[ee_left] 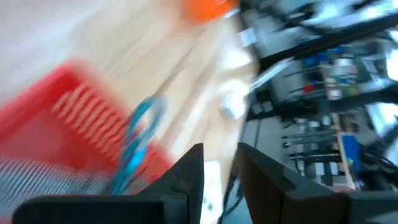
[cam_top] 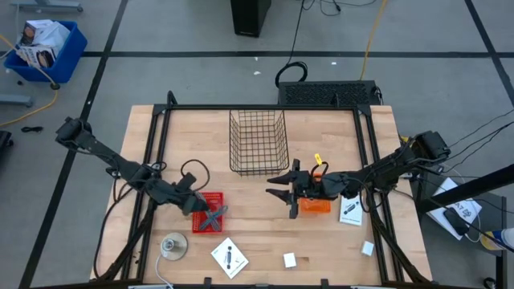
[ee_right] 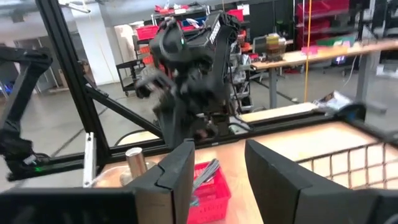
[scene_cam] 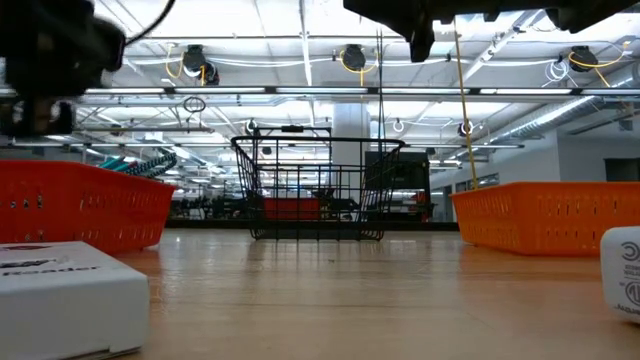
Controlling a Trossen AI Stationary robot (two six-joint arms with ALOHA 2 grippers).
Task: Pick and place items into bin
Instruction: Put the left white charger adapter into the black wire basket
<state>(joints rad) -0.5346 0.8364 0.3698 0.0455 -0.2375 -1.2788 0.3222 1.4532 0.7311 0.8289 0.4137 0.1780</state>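
My left gripper (cam_top: 201, 205) hovers over the red basket (cam_top: 207, 214) at the table's left, open, with nothing between its fingers (ee_left: 186, 177). A thin teal tool (ee_left: 135, 146) lies in that basket. It leans on the basket's right rim (ee_right: 208, 171). My right gripper (cam_top: 281, 195) stands open and empty in the air by the orange basket (cam_top: 315, 205), pointing toward the table's left. The wire bin (cam_top: 257, 142) stands at the far middle. Two white cubes (cam_top: 289, 259) (cam_top: 367, 249) and two white cards (cam_top: 229, 257) (cam_top: 351, 210) lie on the table.
A round grey disc (cam_top: 173, 246) lies near the front left with a cable running from it. A black frame (cam_top: 161, 128) runs along the table's edges. The wood between the bin and the front edge (cam_top: 257, 233) holds a white card and a white cube.
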